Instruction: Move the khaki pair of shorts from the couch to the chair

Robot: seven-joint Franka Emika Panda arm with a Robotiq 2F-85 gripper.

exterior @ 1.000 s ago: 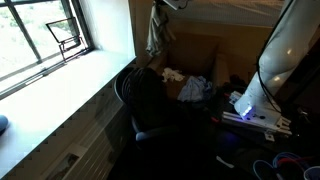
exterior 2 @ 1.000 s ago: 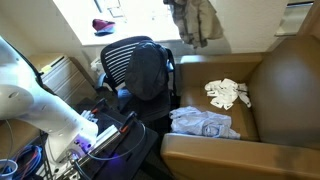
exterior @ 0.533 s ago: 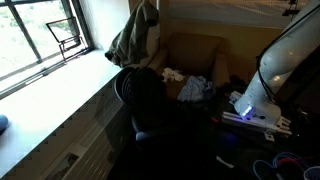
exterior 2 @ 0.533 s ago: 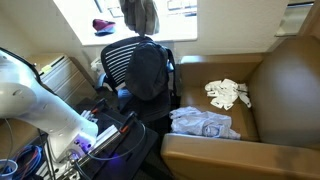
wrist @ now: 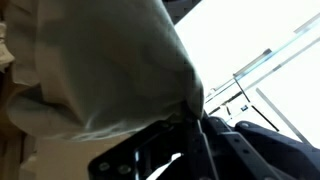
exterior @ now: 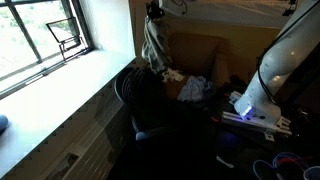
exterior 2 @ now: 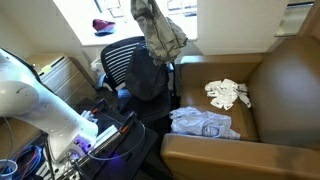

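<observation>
The khaki shorts (exterior: 154, 42) hang in the air from my gripper (exterior: 154, 10), just above the back of the black office chair (exterior: 148, 100). In an exterior view the shorts (exterior 2: 158, 30) dangle over the chair (exterior 2: 140, 70), their lower edge near the top of its backrest. In the wrist view the khaki cloth (wrist: 90, 70) fills most of the picture and is pinched at my gripper (wrist: 195, 112), which is shut on it. The brown couch (exterior 2: 270, 90) lies beside the chair.
A white cloth (exterior 2: 227, 94) and a pale blue garment (exterior 2: 203, 123) lie on the couch seat. A window ledge (exterior: 60, 90) runs beside the chair. My arm's base (exterior 2: 25, 95), cables and a lit device (exterior 2: 100, 135) sit next to the chair.
The shorts have swung from the couch side over towards the chair and now hang lower, right above the chair's backrest.
</observation>
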